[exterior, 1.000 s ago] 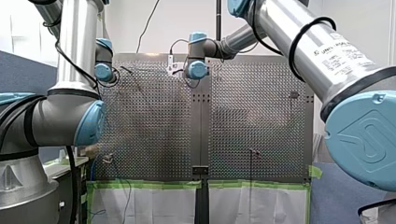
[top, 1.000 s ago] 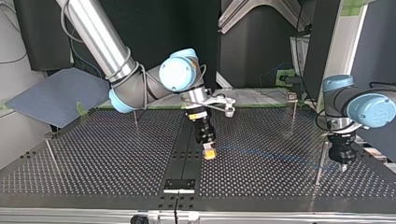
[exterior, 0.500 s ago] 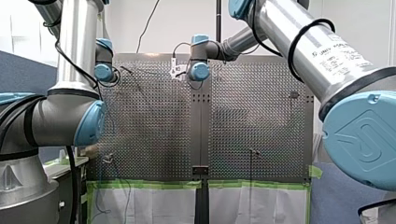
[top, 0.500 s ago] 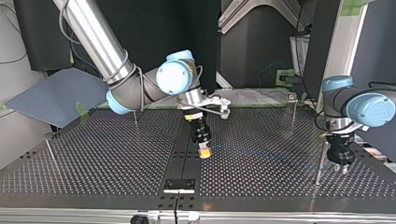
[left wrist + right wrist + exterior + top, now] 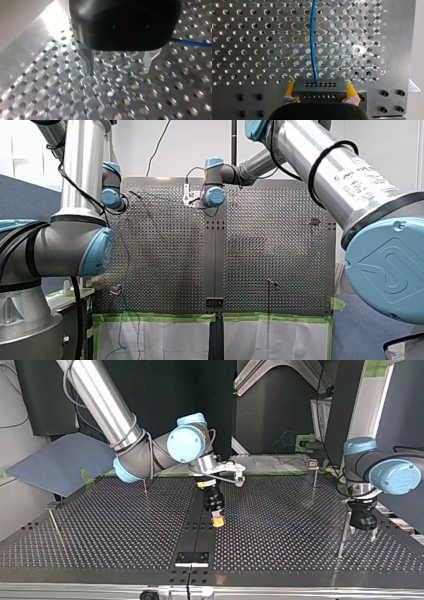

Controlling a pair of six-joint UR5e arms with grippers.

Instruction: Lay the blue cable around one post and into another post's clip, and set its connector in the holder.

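Note:
My right gripper (image 5: 320, 85), with yellow pads, is shut on the black connector (image 5: 317, 93). The blue cable (image 5: 312, 42) runs straight ahead from it over the perforated plate. In the top view this gripper (image 5: 217, 520) hangs low over the table's dark middle strip, behind the black holder (image 5: 192, 558). The cable (image 5: 270, 521) trails faintly toward a thin post (image 5: 343, 532). My left gripper (image 5: 363, 529) stands beside that post, open, its metal fingers (image 5: 88, 60) spread with nothing between them. The cable (image 5: 190, 43) passes just beside it.
A post with a clip (image 5: 314, 476) stands farther back at the top view's right. Two more thin posts (image 5: 54, 527) (image 5: 145, 490) stand at its left. Green tape (image 5: 160, 318) marks the table's near edge in the front view.
My left gripper has opened, let go of the cable and lifted slightly. My right gripper has carried the connector a little toward the top view's left.

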